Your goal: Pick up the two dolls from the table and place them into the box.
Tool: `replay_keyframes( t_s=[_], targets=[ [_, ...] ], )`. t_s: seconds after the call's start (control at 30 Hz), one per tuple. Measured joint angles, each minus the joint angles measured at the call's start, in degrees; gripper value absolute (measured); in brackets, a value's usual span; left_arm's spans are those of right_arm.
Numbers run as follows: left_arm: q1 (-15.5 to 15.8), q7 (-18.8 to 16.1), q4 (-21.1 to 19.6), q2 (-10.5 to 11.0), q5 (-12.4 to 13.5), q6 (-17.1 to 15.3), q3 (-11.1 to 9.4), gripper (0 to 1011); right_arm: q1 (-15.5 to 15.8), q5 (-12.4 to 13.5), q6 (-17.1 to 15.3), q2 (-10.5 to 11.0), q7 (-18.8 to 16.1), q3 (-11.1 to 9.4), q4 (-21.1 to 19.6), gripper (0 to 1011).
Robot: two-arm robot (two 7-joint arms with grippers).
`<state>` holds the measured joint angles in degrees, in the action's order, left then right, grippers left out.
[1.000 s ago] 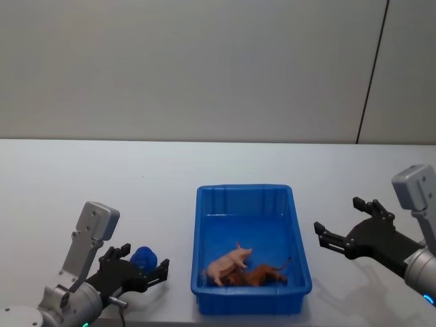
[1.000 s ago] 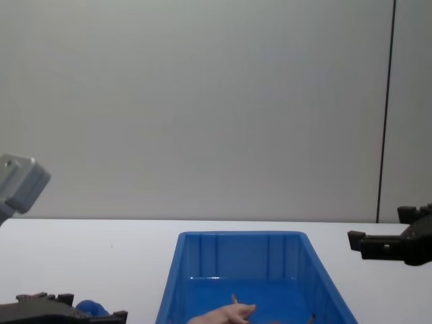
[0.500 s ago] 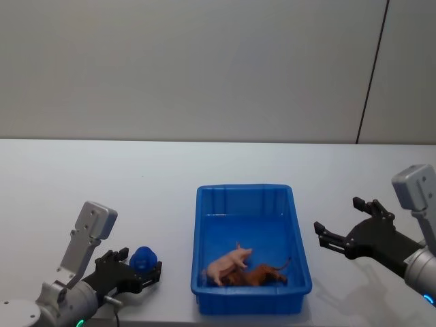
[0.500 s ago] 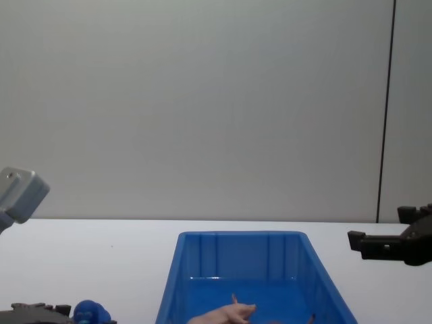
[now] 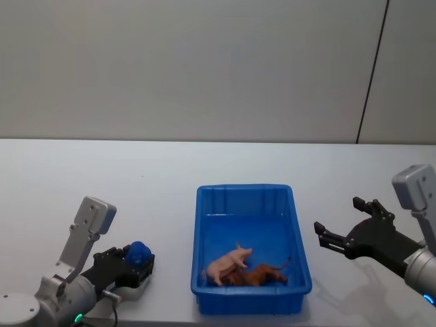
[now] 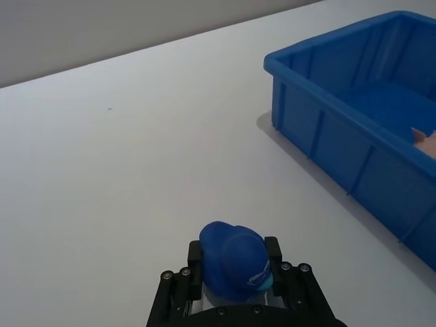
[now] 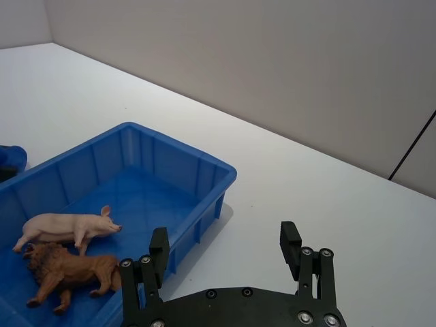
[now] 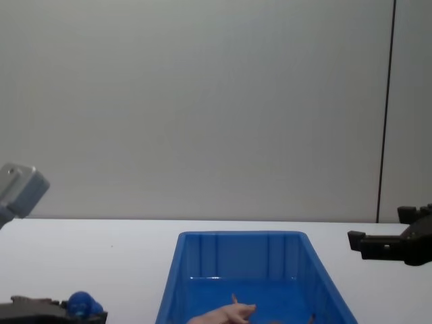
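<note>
My left gripper [image 5: 136,263] is shut on the rounded blue doll [image 5: 138,253], low over the table's front left and well left of the box [image 5: 198,231]. In the left wrist view the blue doll [image 6: 235,259] sits clamped between the black fingers [image 6: 195,262]; it also shows in the chest view [image 8: 82,304]. Inside the blue box [image 7: 182,163] lie a brown lion doll [image 5: 263,276] and a pale pink figure [image 5: 228,262], side by side at its near end. My right gripper [image 5: 338,215] hangs open to the right of the box, holding nothing.
The white tabletop [image 5: 102,177] stretches wide around the box, with a grey wall behind. The table's front edge runs just below the box and my left gripper. The box's tall ribbed wall [image 6: 340,129] stands to the side of my left gripper.
My left gripper's fingers have shut on the blue doll, and the gripper has drawn back a little toward the left with it. The right arm has not moved.
</note>
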<state>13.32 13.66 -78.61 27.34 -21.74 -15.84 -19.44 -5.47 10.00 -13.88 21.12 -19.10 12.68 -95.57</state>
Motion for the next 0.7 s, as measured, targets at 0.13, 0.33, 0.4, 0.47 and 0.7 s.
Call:
replay_keyframes(
  t_s=[0.13,0.33,0.4,0.47,0.7],
  targets=[
    [0.3,0.0,-0.9,0.2,0.6,0.0,0.2,519,0.0,0.0,0.0,0.0,0.0,0.0,0.0,1001],
    [1.6,1.2,-2.2,0.0,2.5,0.6,0.4,484,0.0,0.0,0.0,0.0,0.0,0.0,0.0,1001],
    [2.7,2.3,-2.4,-0.4,3.7,1.1,0.4,468,0.0,0.0,0.0,0.0,0.0,0.0,0.0,1001],
    [3.4,3.1,-2.4,-0.7,4.5,1.5,0.4,458,0.0,0.0,0.0,0.0,0.0,0.0,0.0,1001],
    [6.9,7.0,-0.9,-2.7,7.7,4.0,-0.4,409,0.0,0.0,0.0,0.0,0.0,0.0,0.0,1001]
  ],
)
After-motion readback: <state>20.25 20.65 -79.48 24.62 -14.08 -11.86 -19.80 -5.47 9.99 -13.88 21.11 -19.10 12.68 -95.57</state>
